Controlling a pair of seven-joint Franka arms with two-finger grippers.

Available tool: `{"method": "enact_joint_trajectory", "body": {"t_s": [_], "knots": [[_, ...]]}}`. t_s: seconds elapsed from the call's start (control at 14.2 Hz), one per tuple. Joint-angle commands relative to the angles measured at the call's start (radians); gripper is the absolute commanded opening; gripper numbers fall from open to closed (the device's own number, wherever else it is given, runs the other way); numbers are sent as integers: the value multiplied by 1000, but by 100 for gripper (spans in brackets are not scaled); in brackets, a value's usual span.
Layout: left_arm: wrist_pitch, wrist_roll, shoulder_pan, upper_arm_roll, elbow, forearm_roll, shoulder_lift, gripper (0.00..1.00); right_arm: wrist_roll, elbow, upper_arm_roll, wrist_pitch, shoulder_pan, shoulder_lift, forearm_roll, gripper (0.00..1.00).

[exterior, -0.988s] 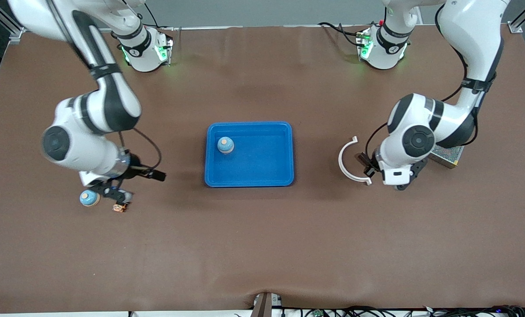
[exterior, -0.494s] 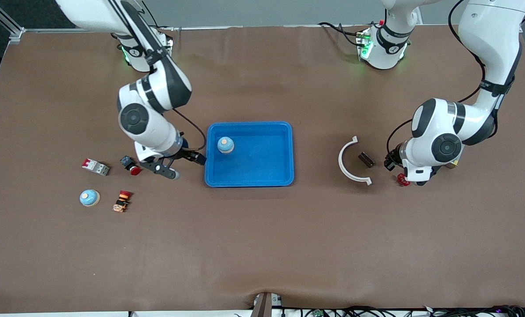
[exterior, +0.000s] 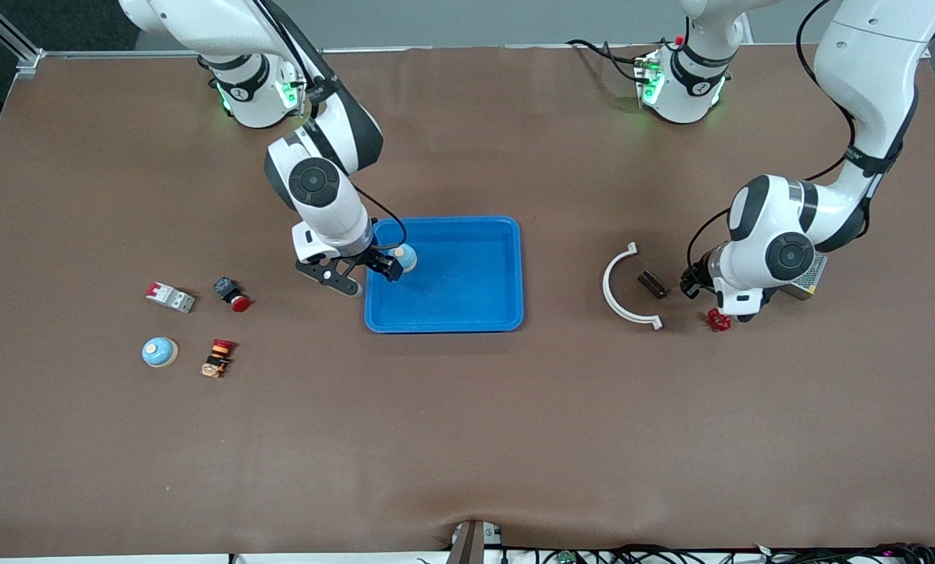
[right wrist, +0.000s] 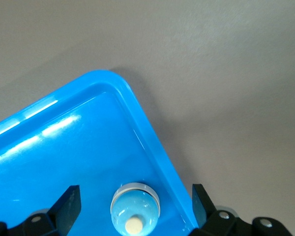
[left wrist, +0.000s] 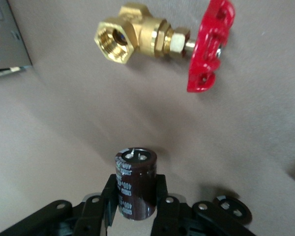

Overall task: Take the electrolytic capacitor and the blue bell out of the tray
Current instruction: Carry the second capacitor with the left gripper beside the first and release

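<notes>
A blue tray (exterior: 467, 313) lies mid-table, with a light-blue bell (exterior: 407, 257) (right wrist: 135, 209) in its corner toward the right arm's base. My right gripper (exterior: 385, 265) (right wrist: 134, 199) is open over that corner. Its fingers (right wrist: 69, 204) stand on either side of the bell without touching it. A second bell (exterior: 159, 352) sits on the table toward the right arm's end. My left gripper (exterior: 690, 286) (left wrist: 136, 196) is shut on a dark brown capacitor (left wrist: 135, 182), held above the table beside a brass valve with a red handle (left wrist: 157, 37) (exterior: 718, 319).
A white arc (exterior: 617, 286) and a small dark block (exterior: 653, 283) lie between the tray and the left gripper. A grey metal box (exterior: 808, 274) sits under the left arm. A breaker (exterior: 171, 297) and two red-capped switches (exterior: 232, 294) (exterior: 217, 358) lie near the second bell.
The right arm has swung from the bell on the table across to the tray, its gripper open throughout. The left arm has shifted a little toward its own end, still holding the capacitor.
</notes>
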Motion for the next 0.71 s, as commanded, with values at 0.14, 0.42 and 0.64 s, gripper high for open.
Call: {"method": "enact_joint_trajectory", "body": {"t_s": [0.14, 0.42, 0.64], "knots": [[13, 19, 11, -9, -7, 30, 11, 97, 66, -49, -11, 112, 41, 41, -24, 100], [-6, 24, 10, -12, 6, 28, -29, 100, 103, -47, -11, 144, 76, 73, -24, 100], [-101, 23, 5, -59, 76, 28, -70, 100, 106, -45, -11, 144, 98, 86, -24, 100]]}}
